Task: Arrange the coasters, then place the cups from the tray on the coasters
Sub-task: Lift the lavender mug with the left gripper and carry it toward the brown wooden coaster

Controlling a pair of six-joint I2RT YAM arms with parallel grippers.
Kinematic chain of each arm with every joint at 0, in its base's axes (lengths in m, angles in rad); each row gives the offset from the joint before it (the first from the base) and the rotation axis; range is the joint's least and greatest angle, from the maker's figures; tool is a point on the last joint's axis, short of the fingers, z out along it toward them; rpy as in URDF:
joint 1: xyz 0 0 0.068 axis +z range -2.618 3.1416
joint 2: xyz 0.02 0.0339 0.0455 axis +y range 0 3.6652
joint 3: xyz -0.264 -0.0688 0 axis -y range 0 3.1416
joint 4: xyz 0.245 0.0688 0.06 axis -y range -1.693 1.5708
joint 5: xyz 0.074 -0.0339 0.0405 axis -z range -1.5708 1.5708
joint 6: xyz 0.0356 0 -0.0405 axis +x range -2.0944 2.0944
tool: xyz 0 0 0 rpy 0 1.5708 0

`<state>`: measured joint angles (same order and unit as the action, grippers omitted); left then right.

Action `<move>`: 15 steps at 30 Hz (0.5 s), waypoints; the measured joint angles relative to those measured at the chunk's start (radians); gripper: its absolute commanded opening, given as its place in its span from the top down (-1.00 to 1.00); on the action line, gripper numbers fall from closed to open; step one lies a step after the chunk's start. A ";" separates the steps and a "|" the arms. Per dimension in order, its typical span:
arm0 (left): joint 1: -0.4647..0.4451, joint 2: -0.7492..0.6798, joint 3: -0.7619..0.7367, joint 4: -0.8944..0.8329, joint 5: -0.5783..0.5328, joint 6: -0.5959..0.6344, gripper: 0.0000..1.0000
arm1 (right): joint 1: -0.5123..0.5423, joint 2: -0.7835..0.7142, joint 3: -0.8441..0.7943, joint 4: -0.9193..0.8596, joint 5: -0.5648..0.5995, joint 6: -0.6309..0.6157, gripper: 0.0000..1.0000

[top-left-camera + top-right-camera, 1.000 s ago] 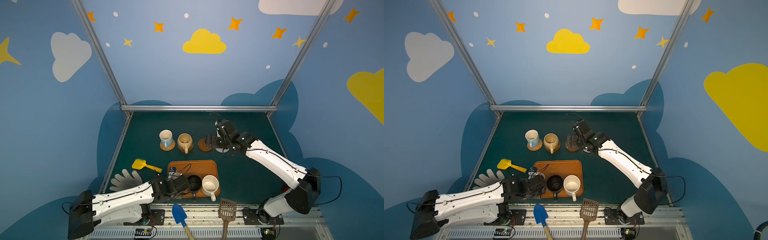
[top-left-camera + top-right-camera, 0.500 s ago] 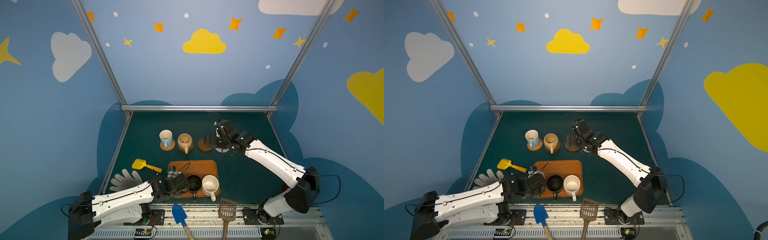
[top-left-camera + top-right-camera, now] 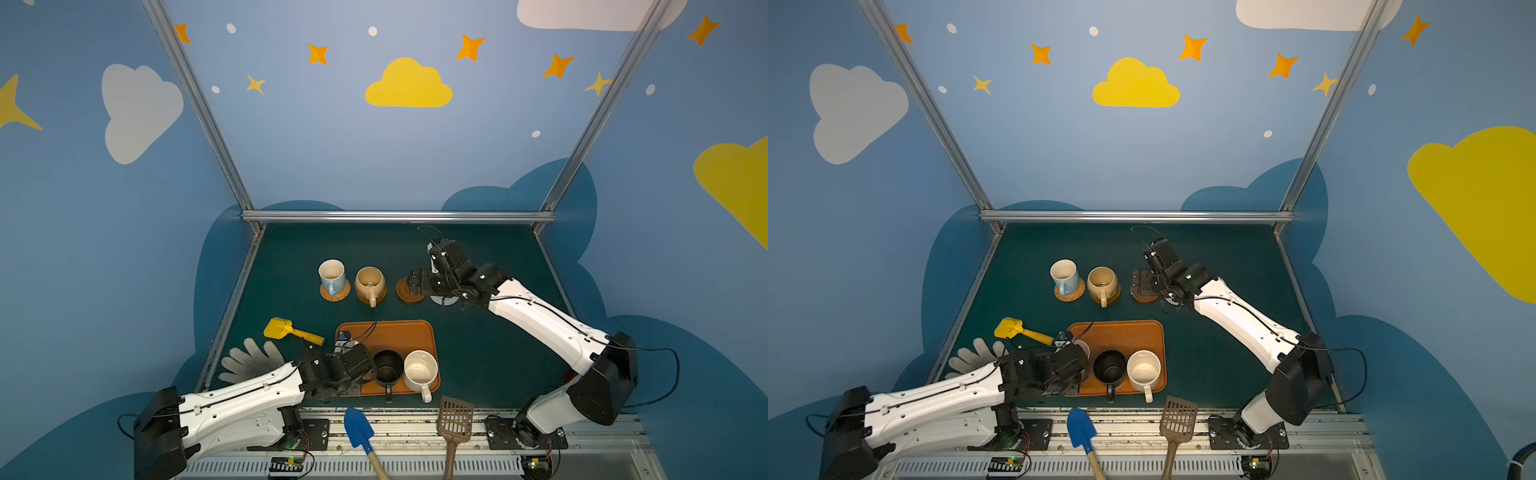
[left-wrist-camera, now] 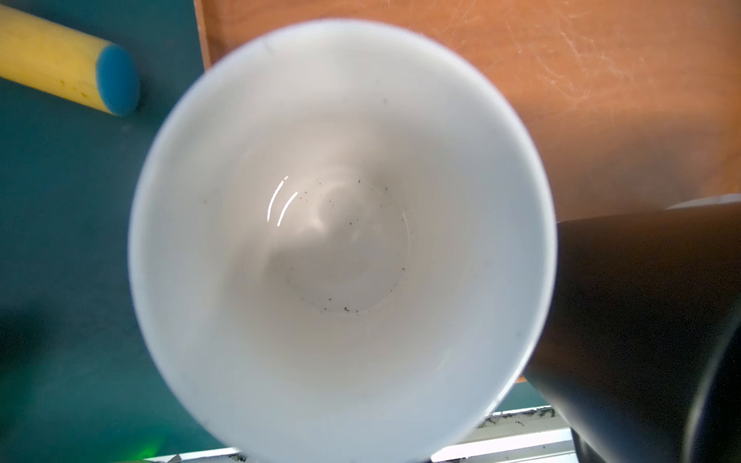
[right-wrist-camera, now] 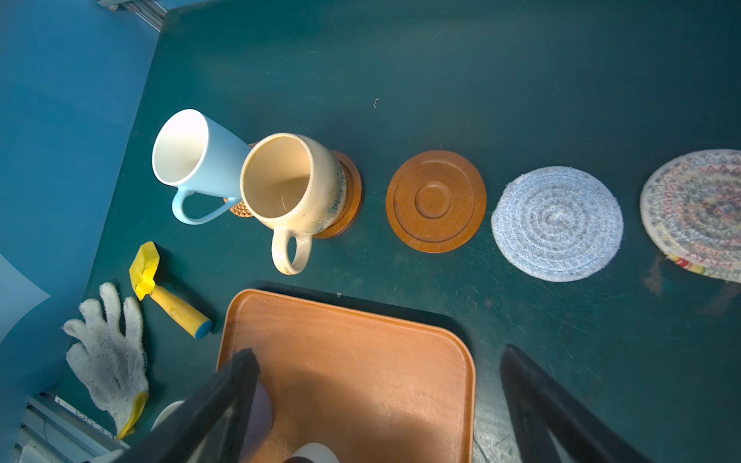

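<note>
Pickup of a third mug is in hand; left claw [image 3: 366,371] is clamped shut at the lavender mug [image 4: 341,240] on the tray [image 3: 399,332], seemingly on its wall or handle, though the contact is hidden; next comes a straight lift, since the black mug [image 3: 388,368] stands just beside it, with the cream mug [image 3: 420,370] beyond; then a carry to the bare brown coaster [image 5: 436,200]; right claw [image 5: 377,350], spread wide and empty, hovers over that coaster and would be in the way; blue mug [image 3: 331,274] and tan mug [image 3: 369,282] stand on theirs beside it; grey coaster [image 5: 556,222] and rope coaster [image 5: 693,212] lie bare; scoop [image 3: 278,328] and glove [image 3: 249,361] lie near the left claw on the desk [image 3: 478,353], off the tray.
</note>
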<state>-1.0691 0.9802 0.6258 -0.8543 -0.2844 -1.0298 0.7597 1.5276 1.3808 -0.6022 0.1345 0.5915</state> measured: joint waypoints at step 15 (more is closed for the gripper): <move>0.033 -0.029 0.112 -0.062 -0.035 0.061 0.92 | -0.003 0.000 0.000 0.001 0.003 0.000 -0.88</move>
<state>-1.0359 0.9508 0.7376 -0.9161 -0.3191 -0.9688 0.7570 1.5276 1.3808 -0.6014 0.1375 0.5919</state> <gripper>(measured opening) 0.159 0.942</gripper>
